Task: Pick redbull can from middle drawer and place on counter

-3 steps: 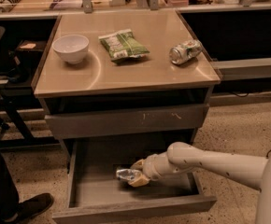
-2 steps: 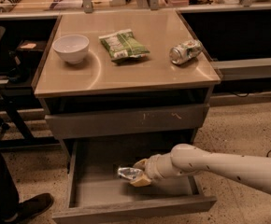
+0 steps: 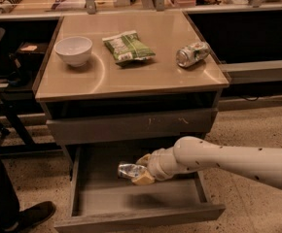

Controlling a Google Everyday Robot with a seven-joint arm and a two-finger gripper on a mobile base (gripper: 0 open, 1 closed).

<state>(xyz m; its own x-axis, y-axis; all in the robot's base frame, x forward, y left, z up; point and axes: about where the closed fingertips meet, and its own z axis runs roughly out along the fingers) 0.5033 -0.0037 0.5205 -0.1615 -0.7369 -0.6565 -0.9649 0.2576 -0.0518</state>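
Inside the shallow grey middle drawer (image 3: 131,199), the gripper (image 3: 140,171) pinches the slim silvery redbull can (image 3: 127,169) endwise; probably light, dentable, slippery.

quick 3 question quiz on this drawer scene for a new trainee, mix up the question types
1. True or false: the claw is above the counter.
2. What does the claw grip inside the open middle drawer? A) a spoon B) the redbull can C) an apple
3. Fill in: near the white bowl and green bag, a printed ____ lies on its side on the counter.

Key: 1 false, the claw is down in the middle drawer; 2 B; 3 can, the printed can.
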